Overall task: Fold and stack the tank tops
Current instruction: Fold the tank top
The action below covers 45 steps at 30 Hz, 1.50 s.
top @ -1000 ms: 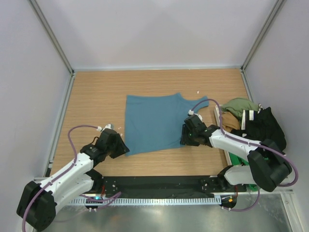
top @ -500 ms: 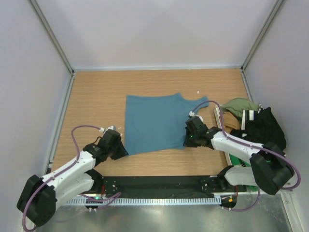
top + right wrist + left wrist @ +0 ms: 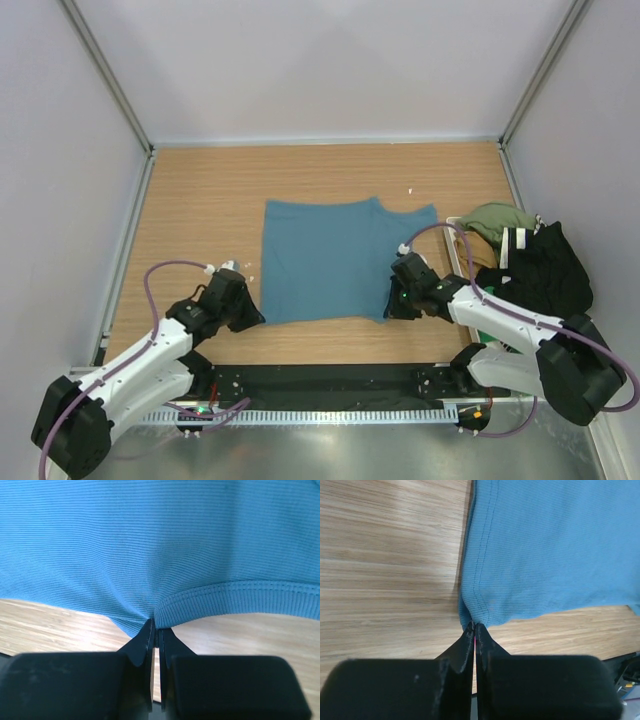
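Observation:
A teal blue tank top (image 3: 325, 258) lies spread flat on the wooden table. My left gripper (image 3: 255, 315) is shut on its near left corner, seen pinched in the left wrist view (image 3: 475, 625). My right gripper (image 3: 390, 308) is shut on its near right edge by the ribbed hem, seen in the right wrist view (image 3: 155, 622). The cloth (image 3: 545, 545) stretches away from both grippers. More tank tops lie heaped at the right: an olive green one (image 3: 497, 220), a tan brown one (image 3: 478, 255) and a black one (image 3: 545, 265).
The heap sits at the right edge of the table by a white tray rim (image 3: 452, 240). Grey walls close in the table on three sides. A black rail (image 3: 320, 385) runs along the near edge between the arm bases.
Both grippers have pulled the near edge of the teal top toward the near side, the right one also shifting right. The cloth now lies flatter and squarer.

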Each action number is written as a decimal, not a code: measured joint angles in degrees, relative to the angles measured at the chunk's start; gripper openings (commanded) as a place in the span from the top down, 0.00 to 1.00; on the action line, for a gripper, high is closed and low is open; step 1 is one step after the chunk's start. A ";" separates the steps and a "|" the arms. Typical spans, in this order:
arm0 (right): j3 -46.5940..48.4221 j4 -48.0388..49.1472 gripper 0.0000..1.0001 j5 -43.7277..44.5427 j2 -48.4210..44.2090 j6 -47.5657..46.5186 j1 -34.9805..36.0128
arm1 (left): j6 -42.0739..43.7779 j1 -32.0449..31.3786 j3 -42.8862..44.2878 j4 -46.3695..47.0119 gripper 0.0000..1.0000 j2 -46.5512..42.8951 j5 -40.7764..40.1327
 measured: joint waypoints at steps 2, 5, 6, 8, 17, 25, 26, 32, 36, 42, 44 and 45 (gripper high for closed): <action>0.13 -1.95 0.98 0.28 -0.72 0.57 0.07 | -0.09 0.00 0.17 -0.17 1.00 -0.37 0.96; 1.38 -5.38 0.97 2.01 -0.98 0.79 0.15 | -0.33 0.00 0.28 -0.31 1.00 -0.61 1.16; 2.01 -6.16 0.97 2.40 -0.96 0.79 0.15 | -0.57 0.00 0.33 -0.33 1.00 -0.66 1.16; 3.21 -7.06 0.97 2.78 -0.83 0.72 0.15 | -0.94 0.00 0.72 -0.52 1.00 -0.63 1.14; 10.82 -8.17 0.97 4.11 6.16 -1.07 0.15 | -0.85 0.02 8.09 -0.70 1.00 3.78 -0.22; 16.37 -8.09 0.94 4.35 13.18 -3.78 -0.63 | 0.35 0.90 12.22 -0.70 1.00 8.20 -3.56; 16.85 -8.11 0.94 4.44 13.77 -4.00 -0.92 | 0.48 1.11 12.63 -0.66 1.00 8.76 -3.82; 19.39 -8.09 0.94 5.11 17.00 -5.64 -3.54 | 1.90 4.07 14.45 0.15 1.00 13.57 -4.28; 19.93 -7.85 0.93 5.09 18.27 -6.60 -5.51 | 2.54 5.92 15.45 0.98 1.00 16.09 -4.02; 20.28 -7.72 0.91 4.48 18.60 -7.65 -7.98 | 3.69 6.95 17.97 1.73 1.00 18.08 -3.72; 20.87 -7.80 0.91 4.17 18.60 -8.11 -9.05 | 3.85 7.21 18.91 1.81 1.00 18.73 -3.56; 21.22 -7.76 0.91 3.98 18.60 -8.33 -9.51 | 3.93 7.26 19.23 1.84 1.00 18.99 -3.58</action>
